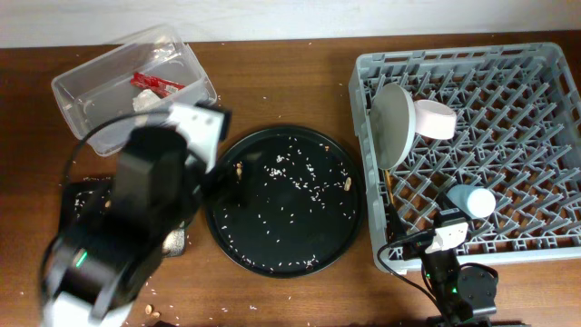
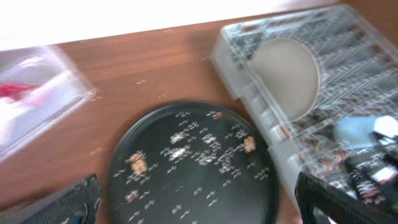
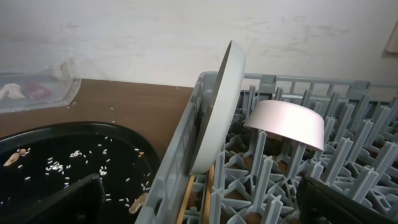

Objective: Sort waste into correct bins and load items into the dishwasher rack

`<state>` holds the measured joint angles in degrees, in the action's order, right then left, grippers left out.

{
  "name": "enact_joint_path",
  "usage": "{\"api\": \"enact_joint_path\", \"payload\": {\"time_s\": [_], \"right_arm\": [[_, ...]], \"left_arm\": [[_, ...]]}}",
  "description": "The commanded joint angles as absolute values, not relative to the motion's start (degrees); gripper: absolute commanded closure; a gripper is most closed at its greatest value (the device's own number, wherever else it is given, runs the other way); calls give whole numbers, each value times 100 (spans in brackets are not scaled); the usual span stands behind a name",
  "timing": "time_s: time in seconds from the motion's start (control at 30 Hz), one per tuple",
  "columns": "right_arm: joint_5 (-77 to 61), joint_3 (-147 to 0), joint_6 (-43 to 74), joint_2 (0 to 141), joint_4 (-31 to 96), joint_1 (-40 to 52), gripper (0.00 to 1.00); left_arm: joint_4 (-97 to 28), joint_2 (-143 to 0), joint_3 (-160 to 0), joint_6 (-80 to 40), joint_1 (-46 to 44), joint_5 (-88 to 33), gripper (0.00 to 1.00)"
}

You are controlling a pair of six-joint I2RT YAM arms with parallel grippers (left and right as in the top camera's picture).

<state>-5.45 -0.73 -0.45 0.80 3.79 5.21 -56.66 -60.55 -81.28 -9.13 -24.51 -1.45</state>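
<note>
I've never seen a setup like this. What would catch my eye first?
The big round black tray mid-table, sprinkled with white rice, draws the eye first. To its right sits a large grey rack holding a pale plate on edge, a white bowl and a small blue cup.

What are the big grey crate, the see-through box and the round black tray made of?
Grey crate: matte moulded plastic, judging by its one-piece grid and pegs. See-through box: thin clear plastic, the red wrapper showing through its wall. Round black tray: smooth, slightly shiny, probably plastic, possibly coated metal.
</note>
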Motion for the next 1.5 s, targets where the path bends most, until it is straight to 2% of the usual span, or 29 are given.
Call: {"api": "enact_joint_path", "payload": {"time_s": [0.0,0.1,0.27,0.37,0.47,0.67,0.77,0.97,1.17,1.47], "right_arm": [[-578,-32,-64,36,384,480,2],[-578,-32,-64,36,381,480,2],[-578,-32,-64,36,381,480,2],[-576,-32,-64,36,384,480,2],[-578,-32,-64,36,381,480,2],[-578,-32,-64,36,381,480,2],[-578,-32,-64,36,381,480,2],[-578,-32,-64,36,381,480,2],[-578,-32,-64,36,381,480,2],[-578,-32,-64,36,384,480,2]], "left_arm": [[-6438,-5194,-8162,-637,-2453,1262,1],[-6873,-4569,-8084,-637,-2453,1356,1],[-6663,-3798,-7214,-637,-2453,1402,1],[-5795,-3636,-6235,-631,-2429,1531,1],[-4418,-3509,-5000,-633,-2196,1693,1],[-1505,-2906,-2532,-635,-1592,998,1],[-875,-2471,-1782,-637,-1354,963,1],[-720,-1125,-891,-637,-834,958,1],[-1194,-8,-541,-637,-532,851,1],[-902,-34,-276,-635,-497,878,1]]}}
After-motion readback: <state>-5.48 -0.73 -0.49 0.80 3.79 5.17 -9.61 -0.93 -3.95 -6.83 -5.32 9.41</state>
